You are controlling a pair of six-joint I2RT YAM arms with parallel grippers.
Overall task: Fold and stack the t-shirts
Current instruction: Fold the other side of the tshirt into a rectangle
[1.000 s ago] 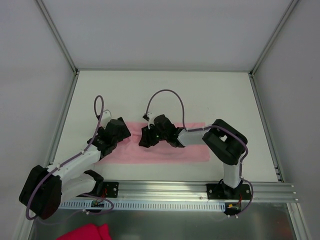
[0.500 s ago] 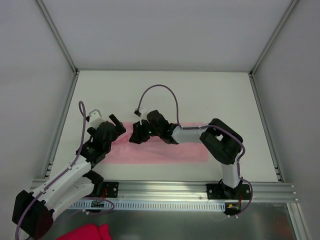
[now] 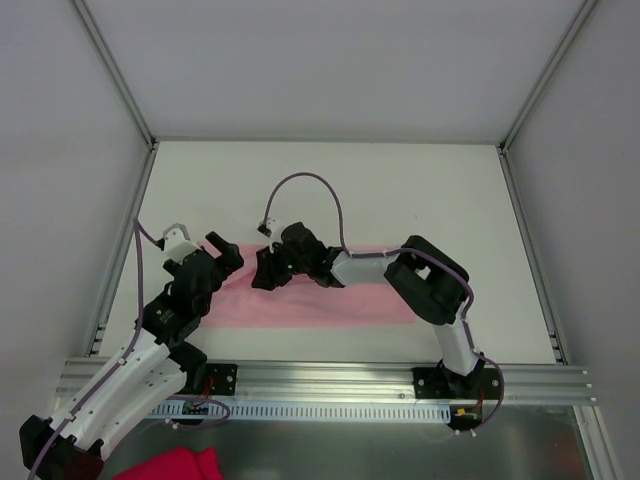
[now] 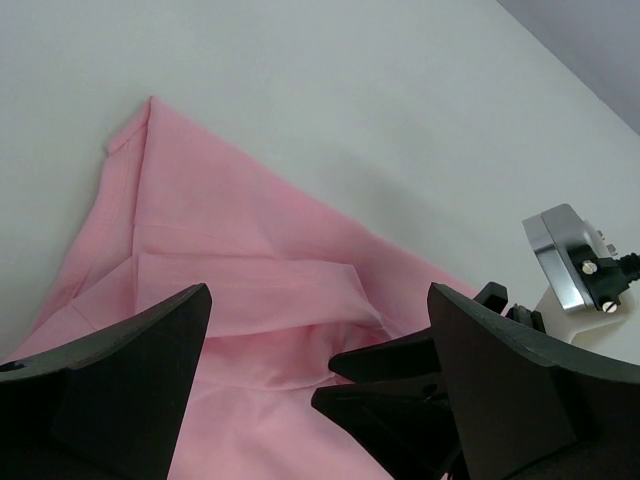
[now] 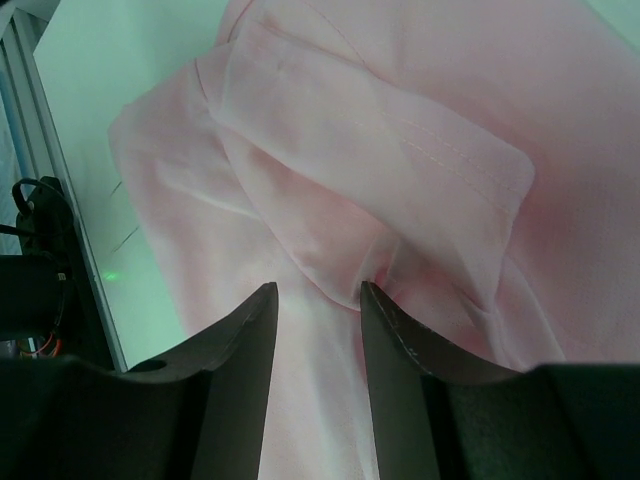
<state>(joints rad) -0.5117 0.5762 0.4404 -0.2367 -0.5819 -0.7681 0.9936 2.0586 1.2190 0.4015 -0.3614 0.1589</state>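
The pale pink t-shirt (image 3: 350, 300) lies folded into a long flat strip across the near half of the white table (image 3: 330, 190). My left gripper (image 3: 224, 254) hangs over the strip's left end, wide open and holding nothing. In the left wrist view its jaws frame the shirt (image 4: 220, 240) and the right gripper's fingers (image 4: 400, 355). My right gripper (image 3: 262, 276) sits low on the shirt's left part. In the right wrist view its jaws (image 5: 318, 292) stand partly apart, tips against the cloth (image 5: 400, 130), which puckers at one fingertip. Nothing is pinched between them.
A deep magenta cloth (image 3: 170, 465) lies below the aluminium rail (image 3: 350, 385) at the bottom left. Grey enclosure walls and metal posts (image 3: 115, 75) bound the table. The right arm's purple cable (image 3: 305, 185) loops above the shirt.
My left arm has swung left and back, taking its gripper to the shirt's left end, and its jaws have widened. My right gripper has slid left along the shirt.
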